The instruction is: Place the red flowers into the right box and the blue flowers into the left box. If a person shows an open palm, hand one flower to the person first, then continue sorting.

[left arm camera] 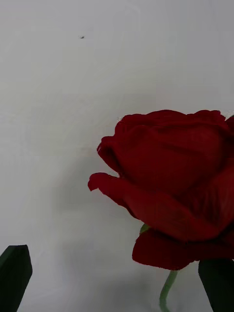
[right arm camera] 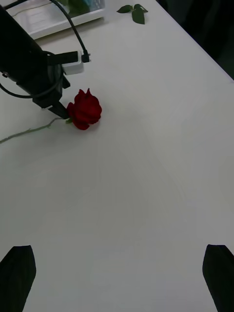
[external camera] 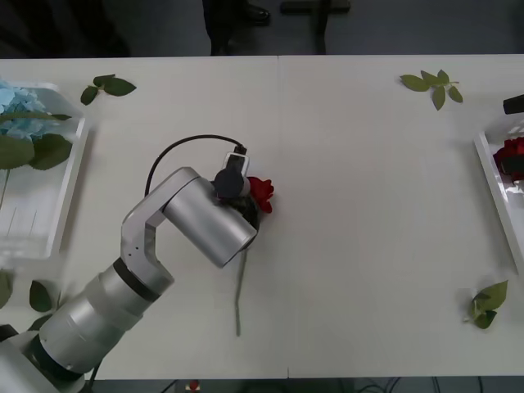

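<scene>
One red rose (external camera: 261,193) lies mid-table, its thin stem (external camera: 239,295) running toward the front edge. My left gripper (left arm camera: 116,257) is low over it and open, one finger on each side of the stem just below the bloom (left arm camera: 168,185). The right wrist view shows the same rose (right arm camera: 87,109) with the left gripper (right arm camera: 57,108) beside it. My right gripper (right arm camera: 117,275) hangs open above bare table, well apart from the rose. Blue flowers (external camera: 20,105) lie in the left box (external camera: 70,188). A red flower (external camera: 513,152) lies in the right box (external camera: 491,176).
Loose green leaf sprigs lie at the back left (external camera: 108,86), back right (external camera: 434,85), front right (external camera: 488,304) and front left (external camera: 39,296). The left arm's black cable (external camera: 184,146) loops above the table behind the wrist. The table's far edge borders a dark floor.
</scene>
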Robot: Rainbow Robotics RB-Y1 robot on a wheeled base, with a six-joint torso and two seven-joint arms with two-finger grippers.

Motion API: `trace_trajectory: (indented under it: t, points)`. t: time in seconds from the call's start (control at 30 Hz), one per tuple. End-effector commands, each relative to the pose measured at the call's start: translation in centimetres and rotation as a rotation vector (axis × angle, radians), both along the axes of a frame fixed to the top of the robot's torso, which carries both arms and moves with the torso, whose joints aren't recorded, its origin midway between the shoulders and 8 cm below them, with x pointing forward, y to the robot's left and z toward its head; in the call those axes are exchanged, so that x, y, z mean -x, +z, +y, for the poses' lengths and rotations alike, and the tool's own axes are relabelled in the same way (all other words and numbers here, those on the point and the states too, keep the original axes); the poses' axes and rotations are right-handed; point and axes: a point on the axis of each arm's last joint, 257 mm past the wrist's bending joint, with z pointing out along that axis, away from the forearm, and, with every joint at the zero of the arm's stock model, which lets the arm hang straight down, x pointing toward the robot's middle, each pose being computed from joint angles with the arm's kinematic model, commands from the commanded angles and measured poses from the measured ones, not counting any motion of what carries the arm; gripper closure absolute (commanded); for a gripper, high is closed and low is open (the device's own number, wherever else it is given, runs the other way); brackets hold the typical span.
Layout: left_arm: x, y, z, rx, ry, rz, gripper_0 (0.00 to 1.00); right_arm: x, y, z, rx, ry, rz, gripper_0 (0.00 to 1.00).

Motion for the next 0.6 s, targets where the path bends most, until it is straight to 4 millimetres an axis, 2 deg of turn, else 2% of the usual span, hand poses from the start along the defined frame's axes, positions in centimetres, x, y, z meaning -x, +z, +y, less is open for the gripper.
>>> trace_trajectory:
  t: [0.03,0.33,0.6]
  points:
    - [0.6,0.1,-1.8,0.04,-0.053,-0.029,0.0,-0.2,1.6,-0.7,0.033,0.0,-0.046,0.0]
    - [2.7,-0.7,-2.4,0.052,-0.083,-0.017,0.0,-0.2,1.6,-0.7,0.033,0.0,-0.046,0.0]
    - [2.2,-0.6,-2.6,0.022,-0.093,-0.015,0.0,-0.2,1.6,-0.7,0.033,0.0,-0.046,0.0]
